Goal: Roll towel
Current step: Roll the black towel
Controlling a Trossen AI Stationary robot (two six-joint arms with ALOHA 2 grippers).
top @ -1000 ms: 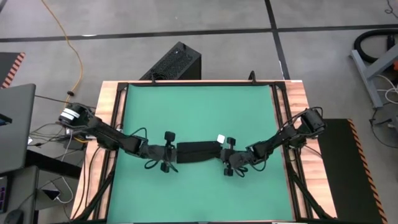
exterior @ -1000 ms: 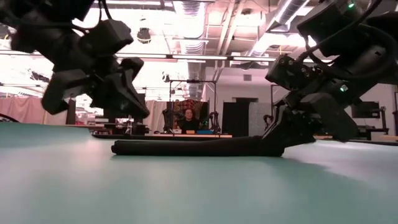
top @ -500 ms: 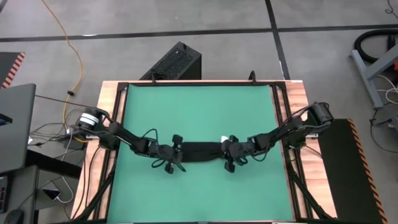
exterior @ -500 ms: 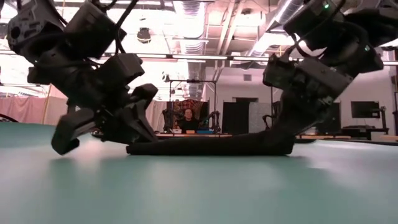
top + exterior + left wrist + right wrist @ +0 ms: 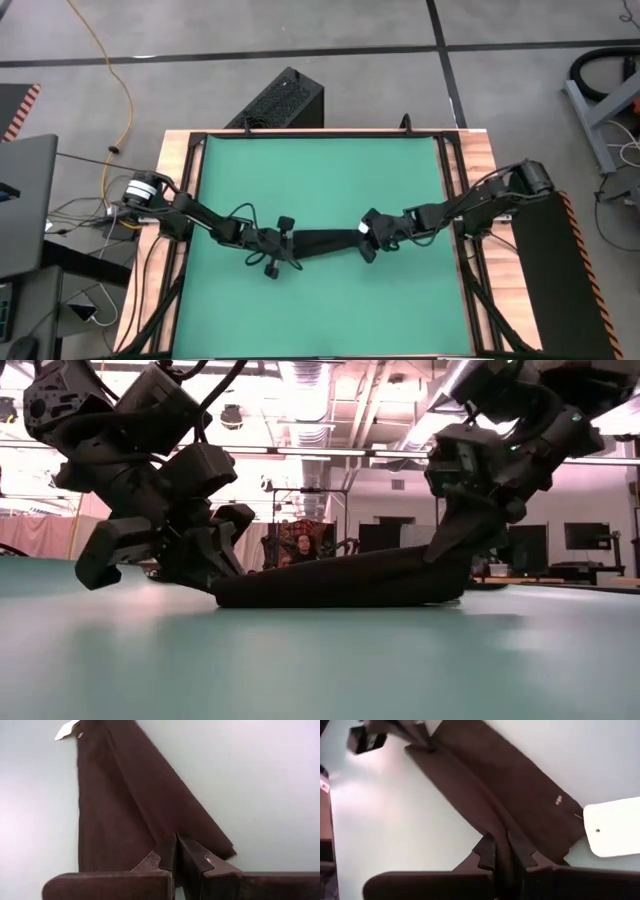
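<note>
The left gripper (image 5: 281,243) is pressing down on the left end of the towel (image 5: 322,241), its two fingers pressed fully together on the cloth, as the left wrist view is showing: the dark fingers (image 5: 167,851) are meeting on the corner of the folded fabric (image 5: 120,805). The right gripper (image 5: 368,235) is pinching the right end, its fingers (image 5: 490,852) nearly closed with only the thickness of the cloth (image 5: 520,800) between them.

The towel is lying as a narrow black band near the middle of the green mat (image 5: 320,170), stretching left to right between the two grippers. In the low view it is sloping: the left end (image 5: 235,592) is sitting on the mat, while the right end is being held a little higher under the right gripper (image 5: 455,555). The left gripper (image 5: 205,555) is standing at the low end.

A small white tag (image 5: 612,826) is hanging at the towel's right end, just beside the right gripper; the left wrist view is catching it too, at the far end of the cloth (image 5: 66,729).

Both arms are reaching in from the table's (image 5: 175,180) left and right sides. Beyond the table, a person (image 5: 301,550) is sitting in the room.
</note>
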